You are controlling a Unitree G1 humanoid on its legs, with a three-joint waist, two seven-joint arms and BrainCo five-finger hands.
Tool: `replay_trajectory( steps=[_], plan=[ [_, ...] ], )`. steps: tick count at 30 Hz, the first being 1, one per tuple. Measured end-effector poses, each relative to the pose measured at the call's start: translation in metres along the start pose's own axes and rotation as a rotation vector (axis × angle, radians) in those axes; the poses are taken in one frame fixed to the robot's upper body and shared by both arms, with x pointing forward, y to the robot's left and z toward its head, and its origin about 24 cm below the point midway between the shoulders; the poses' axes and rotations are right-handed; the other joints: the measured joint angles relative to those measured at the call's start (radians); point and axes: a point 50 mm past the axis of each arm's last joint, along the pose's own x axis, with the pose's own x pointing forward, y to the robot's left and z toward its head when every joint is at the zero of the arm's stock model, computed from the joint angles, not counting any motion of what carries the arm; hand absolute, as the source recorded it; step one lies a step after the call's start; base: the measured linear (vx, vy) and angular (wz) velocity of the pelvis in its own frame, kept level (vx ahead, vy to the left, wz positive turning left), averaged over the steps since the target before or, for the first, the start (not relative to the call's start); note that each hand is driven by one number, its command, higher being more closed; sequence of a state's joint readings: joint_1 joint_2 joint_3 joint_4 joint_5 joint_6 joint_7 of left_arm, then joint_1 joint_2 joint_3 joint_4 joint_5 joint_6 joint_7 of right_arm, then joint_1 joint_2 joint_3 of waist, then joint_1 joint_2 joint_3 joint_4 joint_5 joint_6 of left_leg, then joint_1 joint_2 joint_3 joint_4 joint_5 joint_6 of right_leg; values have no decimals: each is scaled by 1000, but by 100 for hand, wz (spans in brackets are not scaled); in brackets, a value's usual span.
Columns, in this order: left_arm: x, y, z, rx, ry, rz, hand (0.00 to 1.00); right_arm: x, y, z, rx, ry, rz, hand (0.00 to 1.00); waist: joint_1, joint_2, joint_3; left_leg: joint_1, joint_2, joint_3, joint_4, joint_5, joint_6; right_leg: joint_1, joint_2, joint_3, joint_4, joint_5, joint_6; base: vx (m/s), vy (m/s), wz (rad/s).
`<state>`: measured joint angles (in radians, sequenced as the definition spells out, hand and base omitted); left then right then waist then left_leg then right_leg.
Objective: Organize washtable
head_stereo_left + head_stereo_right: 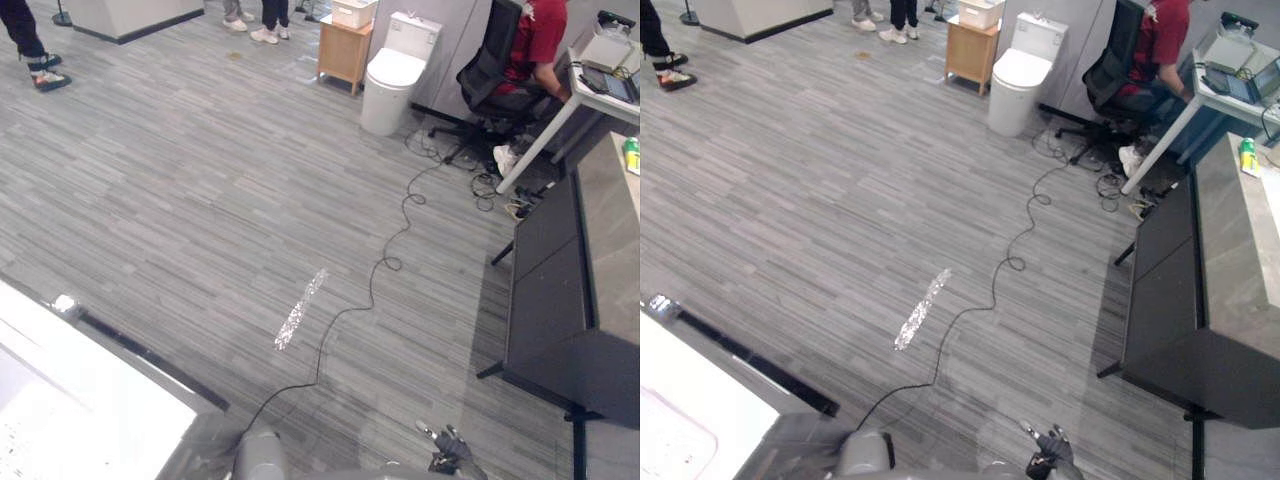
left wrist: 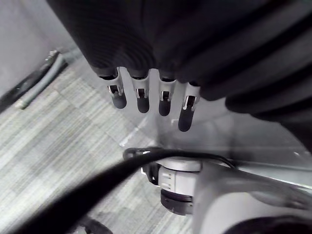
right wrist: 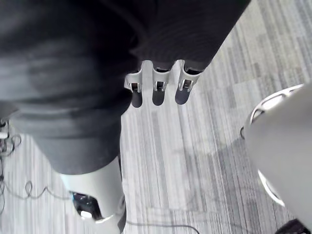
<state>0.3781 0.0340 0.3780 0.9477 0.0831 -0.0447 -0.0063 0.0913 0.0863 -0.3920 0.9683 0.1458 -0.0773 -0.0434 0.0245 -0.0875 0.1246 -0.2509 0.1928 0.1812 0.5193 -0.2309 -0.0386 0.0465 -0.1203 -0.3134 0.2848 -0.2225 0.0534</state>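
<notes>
Hands hang idle as the humanoid stands out on the grey plank-patterned floor (image 1: 200, 200). It is well apart from the long dark washtable with a pale grey top (image 1: 1230, 250), which runs along the right side of the room. Neither arm looks placed to work; both seem simply lowered at the robot's sides, most likely because nothing to be tidied is within reach from here. The left hand (image 2: 142, 97) points its silver, dark-tipped fingers straight down, released and touching nothing, with a smooth grey surface and the robot's own body beyond them. The right hand (image 3: 159, 90) is the same, fingers loose and extended, grasping nothing. On the washtable's far end stands a small green bottle (image 1: 631, 152), seemingly one of the things awaiting sorting. Beyond it a person in a red top (image 1: 538, 35) sits in a black office chair (image 1: 490, 60) at a desk, near a white toilet (image 1: 392, 75). The organizing appears not yet begun, and an approach to the counter looks like the first need.
</notes>
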Motion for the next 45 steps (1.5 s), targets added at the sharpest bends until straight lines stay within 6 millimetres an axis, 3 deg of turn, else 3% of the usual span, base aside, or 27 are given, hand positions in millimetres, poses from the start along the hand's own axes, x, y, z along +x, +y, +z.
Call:
replay_trajectory(
  steps=[4, 6, 8, 9, 10, 11, 13, 14, 16, 17, 18, 19, 20, 23, 26, 27, 29, 30, 31, 32, 34, 36, 37, 38, 39, 41, 45],
  plan=[
    [-1, -2, -6, -13, 20, 25, 0, -2, -3, 0, -4, -18, -4, 0, -2, 9, 2, 2, -3, -10, 29, 3, -4, 1, 0, 56, -10, -10, 39, 3, 50, -23],
    [-3, -10, -12, -26, 37, 10, 0, -4, -9, -3, -6, -23, -17, 0, -2, 45, 0, 2, 3, -13, 61, -18, -19, -32, -1, 100, 46, -47, 42, -133, 7, -62],
    [-9, -15, -29, -22, 84, 1, 0, -5, -17, 0, -50, -34, -26, 0, 4, 66, -3, 37, -1, 61, 58, -69, -31, -145, -29, 193, 212, -124, -26, -183, 64, -121],
    [-10, -16, -32, -28, 98, -3, 0, -5, -18, -2, -58, -31, -27, 0, 3, 64, -3, 47, -1, 82, 52, -74, -24, -170, -44, 191, 256, -133, -58, -118, -1, -114],
    [-11, -18, -36, -13, 116, 2, 0, -5, -20, 1, -64, -44, -27, 0, 2, 53, -4, 64, 5, 128, 50, -78, -24, -234, -78, 145, 358, -87, -30, -128, -18, -121],
    [-12, -20, -38, -12, 119, 16, 0, -5, -18, 5, -84, -58, -13, 0, 1, 63, 4, 84, 26, 162, 49, -79, -26, -264, -95, 101, 398, -59, -23, -128, -20, -117],
    [-11, -18, -37, -5, 111, 25, 0, -4, -19, 9, -91, -73, -15, 0, -6, 74, 11, 88, 59, 178, 48, -79, -26, -292, -91, 62, 412, -59, -22, -155, -84, -90],
    [-10, -18, -32, 5, 97, 24, 0, -4, -18, 11, -87, -81, -13, 0, -8, 73, 15, 84, 77, 181, 48, -82, -31, -313, -92, 42, 404, -83, -43, -169, -138, -66],
    [-9, -18, -30, 21, 81, 25, 0, -3, -18, 15, -89, -91, -11, 0, -10, 73, 19, 65, 90, 168, 49, -82, -44, -333, -122, 43, 358, -91, -17, -193, -195, -23],
    [-8, -16, -28, 14, 70, 37, 0, -3, -19, 13, -86, -84, -15, 0, -8, 57, 20, 63, 89, 138, 42, -63, -74, -326, -131, 12, 345, -50, 3, -138, -222, 10],
    [-8, -18, -27, 3, 69, 37, 0, -4, -20, 12, -86, -80, -18, 0, -11, 61, 21, 66, 91, 108, 52, -56, -86, -324, -123, -8, 335, -50, 0, -7, -217, 23],
    [-6, -22, -23, -19, 59, 39, 0, -4, -24, 14, -93, -87, -27, 0, -8, 87, 19, 60, 105, 74, 68, -56, -88, -305, -101, -40, 311, -50, -1, 75, -191, 19],
    [-3, -21, -15, -36, 36, 51, 0, -3, -25, 15, -92, -90, -27, 0, -8, 94, 21, 74, 105, 48, 80, -57, -86, -298, -82, -50, 303, -55, -10, 112, -174, 9],
    [0, -14, -3, -73, 2, 84, 0, -3, -27, 16, -115, -93, -15, 0, -12, 100, 19, 109, 130, 27, 84, -111, -82, -277, -31, -75, 323, -97, -30, 159, -157, 16],
    [1, -4, 6, -136, -41, 117, 0, -4, -30, 9, -155, -52, -22, 0, -5, 76, 25, 1, 158, -33, 309, -8, 71, -238, -18, -99, 319, -122, -43, 113, -143, 26],
    [-1, -5, 4, -150, -42, 122, 0, -5, -29, 4, -155, -33, -20, 0, 2, 68, 21, -30, 190, -43, 395, 53, 54, -205, 5, -100, 301, -126, -51, 148, -100, -5],
    [-2, -7, 2, -153, -36, 117, 0, -5, -30, 1, -165, -16, -24, 0, 14, 69, 16, -36, 209, -51, 433, 72, 20, -185, 29, -84, 284, -132, -60, 172, -38, -22],
    [-1, -8, 4, -154, -40, 114, 0, -4, -30, 2, -168, -17, -24, 0, 16, 66, 16, -44, 206, -63, 446, 62, 13, -183, 36, -75, 275, -132, -62, 207, 36, -25],
    [0, -9, 6, -155, -45, 111, 0, -3, -28, 5, -183, -22, -21, 0, 17, 63, 10, -58, 179, -79, 452, -3, -32, -179, 39, -63, 258, -127, -72, 205, 90, -26],
    [0, -10, 7, -155, -49, 109, 0, -3, -25, 5, -204, -23, -11, 0, 18, 53, 4, -59, 137, -80, 411, -65, -55, -176, 39, -35, 240, -114, -89, 212, 117, -30],
    [0, -12, 7, -165, -46, 106, 0, -2, -19, 5, -217, -23, 8, 0, 21, 53, 5, -70, 83, -68, 320, -98, -41, -170, 32, -2, 220, -93, -68, 203, 179, -49],
    [0, -17, 7, -188, -42, 101, 0, -1, -16, 6, -241, -28, 21, 0, 27, 70, 9, -82, 58, -72, 199, -90, -39, -156, 22, 34, 217, -85, -37, 202, 248, -55],
    [0, -21, 5, -189, -33, 92, 0, -1, -16, 8, -251, -39, 20, 0, 25, 88, -2, -80, 50, -69, 134, -56, -31, -150, 14, 53, 221, -88, -18, 245, 300, -27],
    [2, -13, 8, -175, -40, 108, 0, -2, -14, 3, -260, -19, 28, 0, 19, 63, -17, -42, 8, -32, 91, -47, -10, -140, -5, 95, 186, -80, 18, 260, 290, -12],
    [3, -12, 11, -164, -49, 108, 0, -3, -13, 1, -262, -16, 35, 0, 16, 57, -21, -38, -1, -29, 82, -44, -6, -126, -8, 101, 157, -68, 11, 277, 266, -1],
    [4, -12, 12, -151, -45, 93, 0, -4, -13, -3, -268, -5, 40, 0, 25, 54, -23, -20, -11, -13, 79, -42, -1, -80, -10, 109, 73, -15, 15, 174, 200, -3],
    [5, -12, 9, -127, -27, 75, 0, -5, -13, -9, -258, 14, 47, 0, 22, 49, -33, 33, -24, 29, 49, -47, 13, -74, -35, 140, 107, 7, 36, 52, 88, -14]
  ],
)
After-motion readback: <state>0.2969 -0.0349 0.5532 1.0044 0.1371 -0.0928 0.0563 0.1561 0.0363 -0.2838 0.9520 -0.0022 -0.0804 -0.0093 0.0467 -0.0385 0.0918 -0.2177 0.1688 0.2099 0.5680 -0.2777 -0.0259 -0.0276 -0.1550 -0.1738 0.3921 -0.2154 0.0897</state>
